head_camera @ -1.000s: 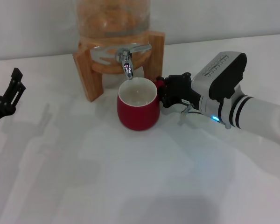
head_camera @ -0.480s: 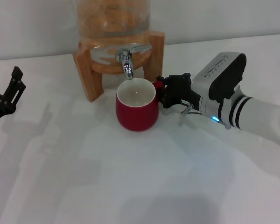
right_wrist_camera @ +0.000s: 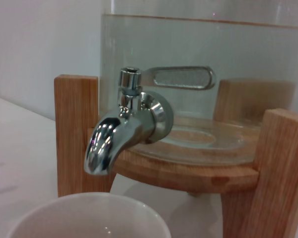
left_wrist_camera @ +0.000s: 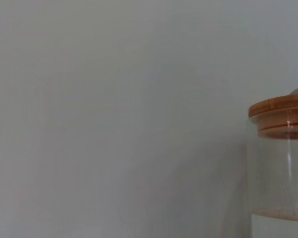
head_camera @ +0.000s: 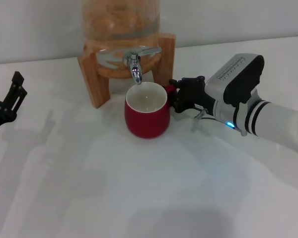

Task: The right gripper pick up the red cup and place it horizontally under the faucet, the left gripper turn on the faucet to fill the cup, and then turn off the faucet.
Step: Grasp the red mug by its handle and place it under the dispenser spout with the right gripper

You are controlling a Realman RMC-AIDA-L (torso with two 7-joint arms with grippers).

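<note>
Since half a second ago, we have nudged the red cup (head_camera: 147,116) slightly toward the right. It stands upright at frame centre, under the faucet (head_camera: 134,69). The right gripper (head_camera: 175,97) pinches its small handle; glossy ceramic seems heavy, slippery and breakable. At far left, we cannot tell the left gripper's opening.

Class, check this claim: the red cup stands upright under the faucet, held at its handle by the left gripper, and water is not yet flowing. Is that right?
One thing is wrong: the right gripper, not the left, holds the red cup at its handle, as the head view shows. The left gripper sits far off at the table's edge. The cup does stand upright under the faucet, with no water flowing.
</note>
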